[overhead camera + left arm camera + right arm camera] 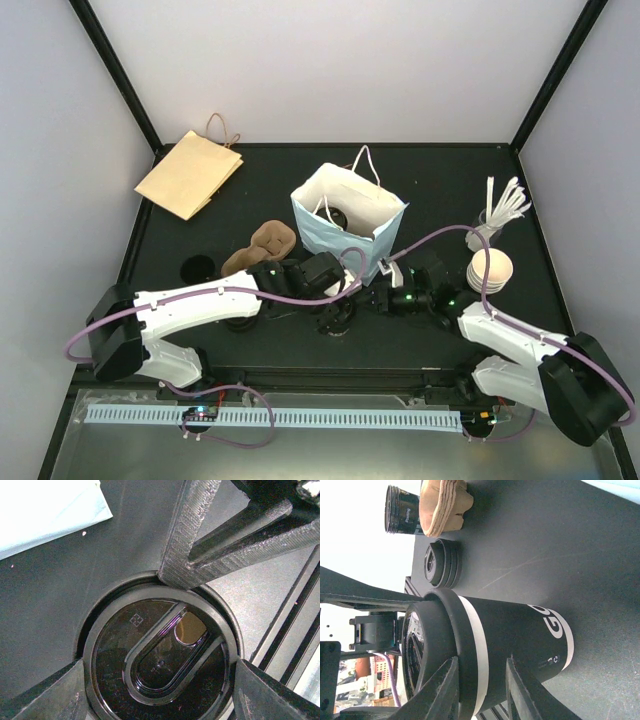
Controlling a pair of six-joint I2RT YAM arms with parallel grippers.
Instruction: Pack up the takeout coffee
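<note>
- L jaws: set wide, coming down from above; one finger (45, 700) at ea. side of the lid (160, 665), both against its rim; holding the takeout coffee (520, 630) by the lid
- R jaws: narrow gap, nothing pinched between; fingers (442, 692) lie beside the cup's upper wall, one across the lid skirt, one lower
- Position: takeout coffee upright on the surface (260, 190), front centre, near the white bag (345, 215) on its arm side
- Appearance: round black lid w/ oval recess and sip hole; dark wall; white band under lid; white base edge; white letters "GO"
- Counts: 2 lidded cups; 2 bags (1 white, open, upright; 1 brown (190, 172), flat); 1 pulp carrier (268, 243); 1 stack of lidless white cups (488, 270); 1 short stack of black lids (442, 562)
</note>
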